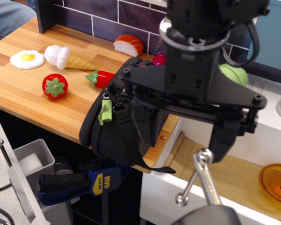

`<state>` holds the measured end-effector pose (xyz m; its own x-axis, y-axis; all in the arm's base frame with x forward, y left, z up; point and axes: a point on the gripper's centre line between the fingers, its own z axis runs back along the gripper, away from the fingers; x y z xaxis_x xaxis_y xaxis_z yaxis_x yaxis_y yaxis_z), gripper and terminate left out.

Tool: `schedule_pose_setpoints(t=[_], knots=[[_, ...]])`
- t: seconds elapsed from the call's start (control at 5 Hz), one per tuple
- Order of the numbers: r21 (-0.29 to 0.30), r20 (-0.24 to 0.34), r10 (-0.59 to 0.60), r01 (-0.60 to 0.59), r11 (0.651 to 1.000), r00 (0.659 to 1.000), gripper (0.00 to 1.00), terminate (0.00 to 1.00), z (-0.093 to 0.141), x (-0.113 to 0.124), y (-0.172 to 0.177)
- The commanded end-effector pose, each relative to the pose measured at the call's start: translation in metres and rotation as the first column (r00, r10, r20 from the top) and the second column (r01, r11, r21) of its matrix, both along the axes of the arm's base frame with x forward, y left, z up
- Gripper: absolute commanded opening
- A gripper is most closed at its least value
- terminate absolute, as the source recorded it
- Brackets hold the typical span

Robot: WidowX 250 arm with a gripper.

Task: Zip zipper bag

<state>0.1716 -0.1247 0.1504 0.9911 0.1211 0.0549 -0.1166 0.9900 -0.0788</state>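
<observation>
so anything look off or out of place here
The zipper bag hangs over the front edge of the wooden counter, its strap dangling below, rather than lying flat on it. The end effector blocks much of it.

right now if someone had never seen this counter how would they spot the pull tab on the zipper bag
Start at the wooden counter and go to its front edge, where the zipper bag, a large rounded black case, hangs partly over, below the gripper. On the bag's upper left rim, beside the black strap, hangs the pull tab. It is the only lime-green piece on the black fabric.
</observation>
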Motion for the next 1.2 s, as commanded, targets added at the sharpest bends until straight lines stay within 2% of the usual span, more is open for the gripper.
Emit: schedule_pose_setpoints(t=[0.0, 0.4, 0.6, 0.8, 1.0], knots=[[0.000, 0.000, 0.000, 0.000, 1.000, 1.000, 1.00, 0.00, 0.000, 0.000, 0.000], [0.018, 0.007, -0.112, 0.112, 0.994, 0.994, 1.00, 0.00, 0.002, 0.006, 0.055], [0.023, 0.010, -0.061, 0.061, 0.998, 0.998, 1.00, 0.00, -0.004, 0.020, 0.091], [0.048, 0.058, -0.014, 0.011, 0.999, 0.998, 1.00, 0.00, -0.006, 0.030, 0.118], [0.051, 0.080, 0.033, -0.037, 0.998, 0.996, 1.00, 0.00, -0.012, 0.044, 0.129]])
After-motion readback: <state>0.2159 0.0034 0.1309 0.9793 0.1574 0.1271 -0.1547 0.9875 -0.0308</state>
